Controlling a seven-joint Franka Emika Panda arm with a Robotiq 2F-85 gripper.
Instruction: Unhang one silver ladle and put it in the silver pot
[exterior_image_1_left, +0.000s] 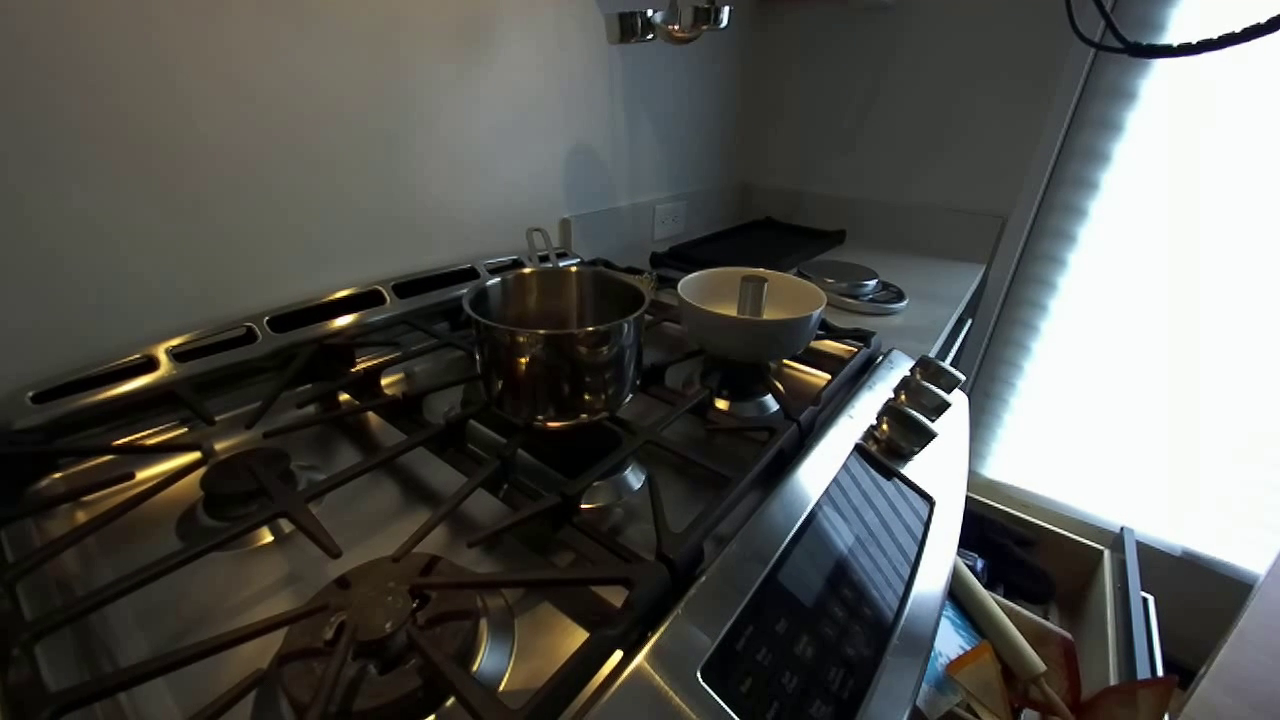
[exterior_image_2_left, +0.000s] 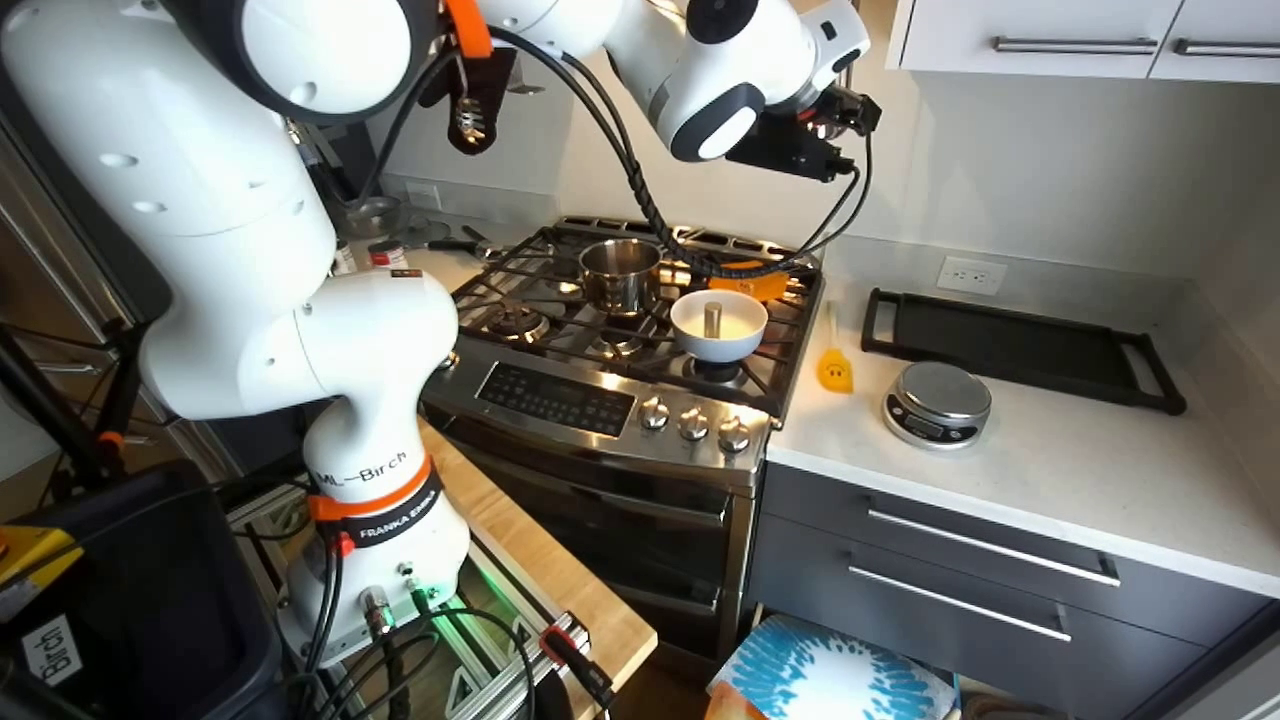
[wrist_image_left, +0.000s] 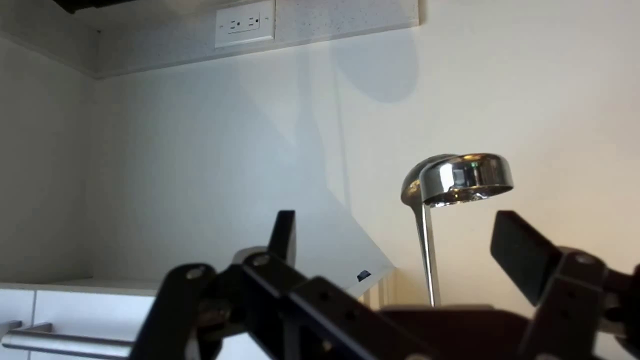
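Silver ladle (wrist_image_left: 465, 176), room either side; jaws apart

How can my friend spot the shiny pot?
Find the big steel gas stove. On it, left of the round white bowl in both exterior views, stands a cylindrical silver metal pot. Unlike the bowl, its sides are shiny and straight.

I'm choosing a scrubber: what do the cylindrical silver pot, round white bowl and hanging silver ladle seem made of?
Cylindrical silver pot: polished metal, probably stainless steel; its side carries bright reflections. Round white bowl: smooth, opaque, perhaps ceramic, though plastic is possible. Hanging silver ladle: shiny metal, perhaps steel or plated; its head shows crisp reflections.
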